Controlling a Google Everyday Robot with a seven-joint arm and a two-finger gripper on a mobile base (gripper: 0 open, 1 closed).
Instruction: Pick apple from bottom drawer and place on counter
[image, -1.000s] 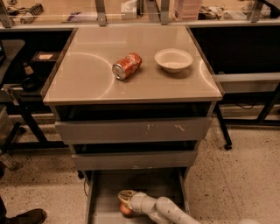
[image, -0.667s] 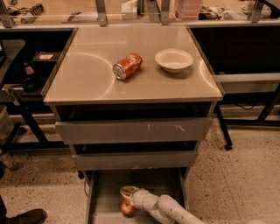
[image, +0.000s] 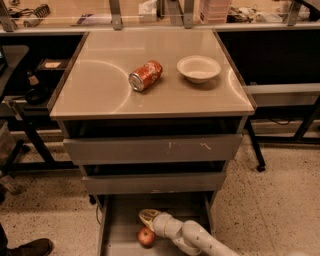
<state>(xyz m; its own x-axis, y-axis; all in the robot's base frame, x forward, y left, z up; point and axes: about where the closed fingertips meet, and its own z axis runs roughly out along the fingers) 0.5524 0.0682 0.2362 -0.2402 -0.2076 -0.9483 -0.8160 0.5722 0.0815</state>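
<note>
Bottom drawer (image: 120, 234), arm (image: 200, 241) angled in, tool (image: 148, 218) beside apple (image: 146, 236)

A lab or workshop: speckled floor (image: 280, 200), black-framed side bench (image: 33, 142) at 9 o'clock, loose gear (image: 37, 12) at 11, robot gripper (image: 146, 217) inside the bottom drawer (image: 117, 232) at 6.

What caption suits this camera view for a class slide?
Gripper in the open bottom drawer near the apple; soda can and bowl on the counter.
</note>
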